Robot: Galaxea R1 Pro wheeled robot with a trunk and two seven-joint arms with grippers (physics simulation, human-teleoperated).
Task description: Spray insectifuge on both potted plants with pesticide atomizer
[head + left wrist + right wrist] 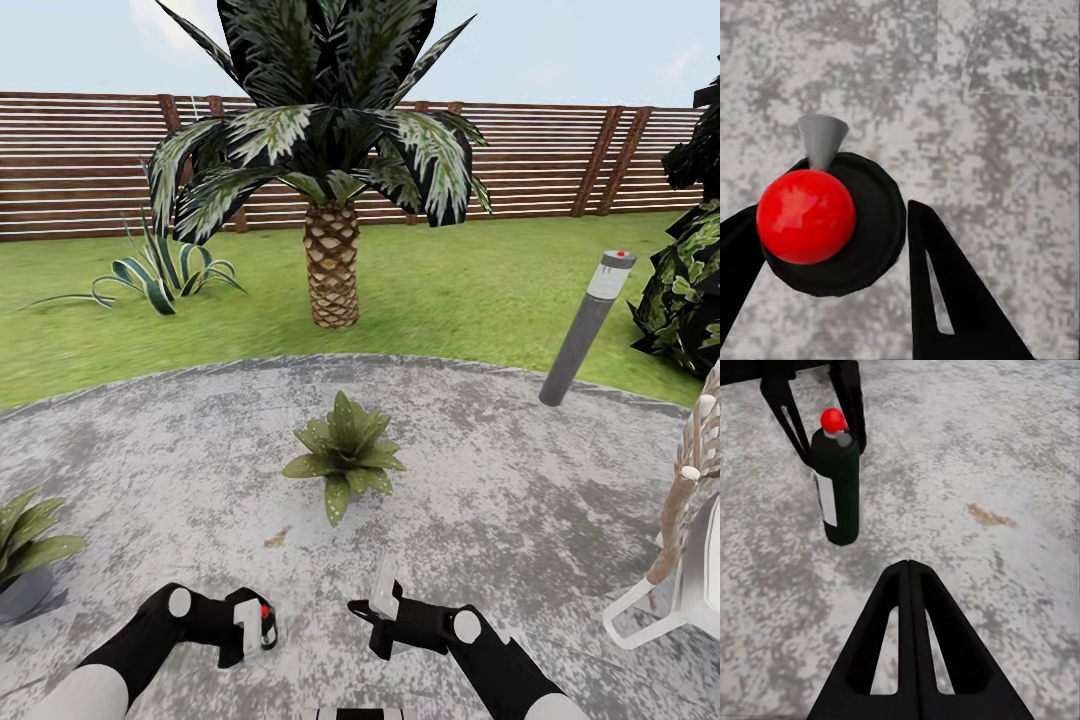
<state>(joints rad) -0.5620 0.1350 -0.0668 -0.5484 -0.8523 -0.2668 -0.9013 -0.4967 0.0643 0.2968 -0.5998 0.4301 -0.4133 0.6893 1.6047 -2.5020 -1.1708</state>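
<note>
The pesticide atomizer (252, 625) is a dark bottle with a white band and a red button, held upright low over the stone patio (500, 480). My left gripper (250, 630) is shut on it. From above, its red button (805, 216) and grey nozzle (821, 139) sit between the black fingers (952, 300). In the right wrist view the atomizer (838, 487) hangs in front of my right gripper (907, 574), which is shut and holds nothing. One potted plant (345, 455) stands mid-patio ahead. The other potted plant (25, 540) is at the left edge in a grey pot.
A tall palm (330, 250) and a striped agave (160, 270) grow on the lawn behind the patio. A grey bollard lamp (585, 330) leans at the patio's right rim. A white wicker chair (685, 560) and a dark bush (690, 290) are at the right. A slatted fence (80, 160) closes the back.
</note>
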